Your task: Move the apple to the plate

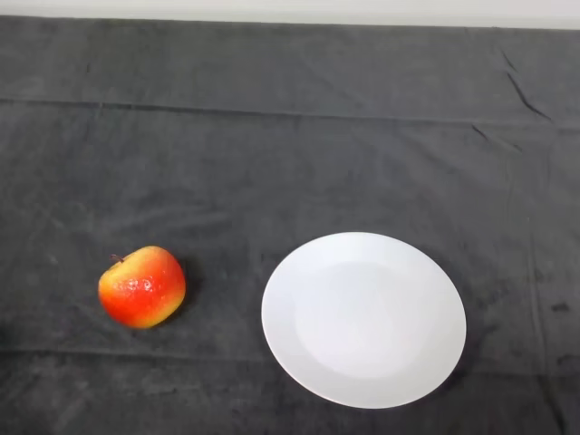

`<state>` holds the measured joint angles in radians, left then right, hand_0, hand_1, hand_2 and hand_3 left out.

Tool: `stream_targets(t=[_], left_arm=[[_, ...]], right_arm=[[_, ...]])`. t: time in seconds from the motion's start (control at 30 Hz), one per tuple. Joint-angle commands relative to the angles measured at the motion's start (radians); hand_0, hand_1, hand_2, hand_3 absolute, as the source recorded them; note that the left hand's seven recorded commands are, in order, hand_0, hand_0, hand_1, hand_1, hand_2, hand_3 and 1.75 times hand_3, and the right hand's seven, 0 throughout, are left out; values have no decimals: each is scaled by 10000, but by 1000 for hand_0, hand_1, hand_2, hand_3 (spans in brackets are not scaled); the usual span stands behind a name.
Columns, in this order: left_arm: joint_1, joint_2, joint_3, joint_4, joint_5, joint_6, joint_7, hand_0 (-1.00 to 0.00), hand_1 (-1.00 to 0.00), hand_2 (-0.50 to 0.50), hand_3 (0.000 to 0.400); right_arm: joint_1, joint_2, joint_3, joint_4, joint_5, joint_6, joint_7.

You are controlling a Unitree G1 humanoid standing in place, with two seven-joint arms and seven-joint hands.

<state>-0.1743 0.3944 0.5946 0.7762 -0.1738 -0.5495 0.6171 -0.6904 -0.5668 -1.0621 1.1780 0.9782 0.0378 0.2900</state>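
A red and yellow apple (pixel 141 286) lies on the dark cloth at the lower left, its short stem pointing up and to the left. A round white plate (pixel 363 318) sits on the cloth to the right of the apple, with a gap of bare cloth between them. The plate holds nothing.
The dark cloth (pixel 290 136) covers the whole table and has a few creases toward the back right. A pale strip of wall (pixel 290 9) runs along the table's far edge.
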Motion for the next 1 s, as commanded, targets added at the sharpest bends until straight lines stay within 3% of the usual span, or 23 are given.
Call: stream_targets(t=[0.03,0.5,1.0], left_arm=[[-78,600,-320,-10,204,-16,30,0,0,0,0],[113,534,-464,-714,277,320,149,0,0,0,0],[600,337,-1092,-2926,766,1546,484,0,0,0,0]], right_arm=[[-196,-305,-31,109,197,-21,46],[-192,-300,-29,98,195,-20,41],[-183,-284,-22,67,191,-18,28]])
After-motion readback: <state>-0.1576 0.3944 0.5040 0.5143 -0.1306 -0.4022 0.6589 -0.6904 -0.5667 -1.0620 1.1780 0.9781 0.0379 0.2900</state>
